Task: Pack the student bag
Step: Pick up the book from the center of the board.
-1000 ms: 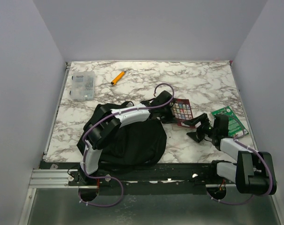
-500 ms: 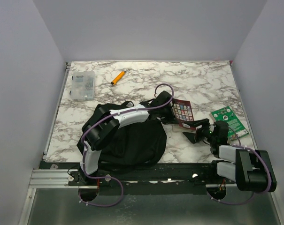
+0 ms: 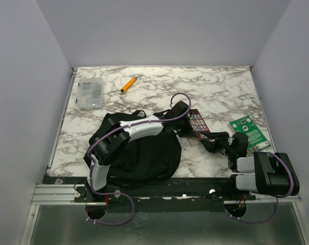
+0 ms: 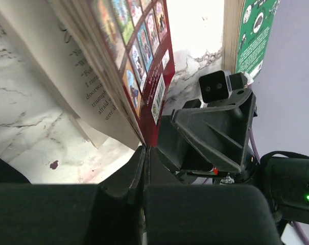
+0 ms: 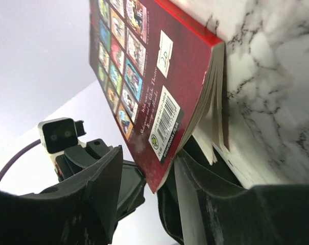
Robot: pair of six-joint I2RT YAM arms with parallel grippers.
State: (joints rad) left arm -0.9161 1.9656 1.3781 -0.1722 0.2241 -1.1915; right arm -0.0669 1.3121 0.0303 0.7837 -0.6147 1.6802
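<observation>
The student bag (image 3: pixel 144 155) is a black soft backpack lying at the near left of the marble table. A red paperback (image 3: pixel 199 122) sits just right of it, tilted up off the table. My left gripper (image 3: pixel 186 131) is shut on the book's cover at its lower corner (image 4: pixel 155 109), and the pages fan open below. My right gripper (image 3: pixel 211 142) is open, with that same book corner (image 5: pixel 169 127) between its fingers (image 5: pixel 105 184); I cannot tell whether they touch it. The left gripper's fingertips (image 4: pixel 145 149) meet tightly.
A green book (image 3: pixel 248 131) lies flat at the right edge, also showing in the left wrist view (image 4: pixel 251 30). A clear plastic box (image 3: pixel 90 93) and an orange pen (image 3: pixel 127 84) lie at the far left. White walls enclose the table.
My right gripper has turned and risen a little, and the red book's corner now lies between its fingers. The book has tilted up in my left gripper.
</observation>
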